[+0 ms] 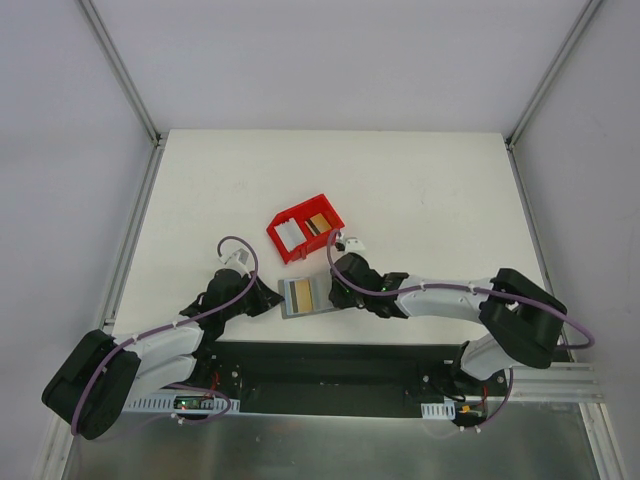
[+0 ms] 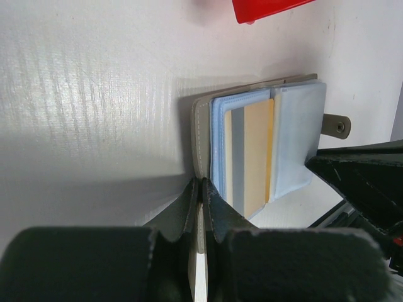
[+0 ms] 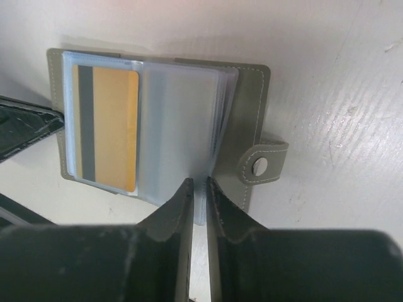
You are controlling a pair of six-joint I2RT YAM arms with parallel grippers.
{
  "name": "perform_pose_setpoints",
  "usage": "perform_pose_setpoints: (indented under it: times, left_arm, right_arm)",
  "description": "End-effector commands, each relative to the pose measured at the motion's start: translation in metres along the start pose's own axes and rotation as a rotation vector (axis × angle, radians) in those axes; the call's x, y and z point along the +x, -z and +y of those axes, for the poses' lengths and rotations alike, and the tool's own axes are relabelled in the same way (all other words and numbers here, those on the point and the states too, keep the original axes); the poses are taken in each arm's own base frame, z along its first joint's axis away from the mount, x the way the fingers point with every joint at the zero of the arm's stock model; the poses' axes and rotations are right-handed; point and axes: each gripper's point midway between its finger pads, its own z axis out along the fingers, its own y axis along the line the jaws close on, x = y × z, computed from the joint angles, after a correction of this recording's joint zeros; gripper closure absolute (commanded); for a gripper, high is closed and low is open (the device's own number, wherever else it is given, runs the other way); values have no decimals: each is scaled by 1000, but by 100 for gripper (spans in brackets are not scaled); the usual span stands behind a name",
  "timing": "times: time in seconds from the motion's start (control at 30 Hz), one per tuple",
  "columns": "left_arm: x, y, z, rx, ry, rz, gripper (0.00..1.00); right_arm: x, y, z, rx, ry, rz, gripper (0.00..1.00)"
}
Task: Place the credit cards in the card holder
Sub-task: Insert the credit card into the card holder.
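The grey card holder [image 1: 303, 296] lies open on the table between both arms, clear sleeves up. A gold card with a dark stripe [image 3: 113, 126] sits inside one sleeve. My left gripper [image 2: 201, 184] is shut on the stitched edge of the holder's grey cover [image 2: 200, 132]. On the opposite side, my right gripper [image 3: 200, 184] is shut on a clear sleeve [image 3: 182, 119] next to the snap tab [image 3: 259, 165]. Behind the holder, a white card [image 1: 291, 235] and a tan and dark card [image 1: 319, 224] lie in the red bin [image 1: 275, 232].
The red bin's corner [image 2: 264, 9] shows at the top of the left wrist view. My right arm's dark fingers [image 2: 365, 182] reach in from the right there. The black base rail [image 1: 330, 365] runs along the near edge of the table.
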Motion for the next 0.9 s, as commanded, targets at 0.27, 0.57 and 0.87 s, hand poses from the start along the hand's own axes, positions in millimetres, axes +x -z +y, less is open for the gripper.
perform_pose_setpoints:
  times: [0.27,0.57,0.87]
  left_arm:
    - [8,0,12,-31,-12,27,100]
    - [9,-2,10,-28,-10,42,100]
    - [9,-3,11,-31,-9,45,100]
  right_arm:
    - [-48,32,43,-153,-5,-126,89]
    - [-46,29,50,-179,1,-110,70]
    - [-49,34,57,-205,32,-126,85]
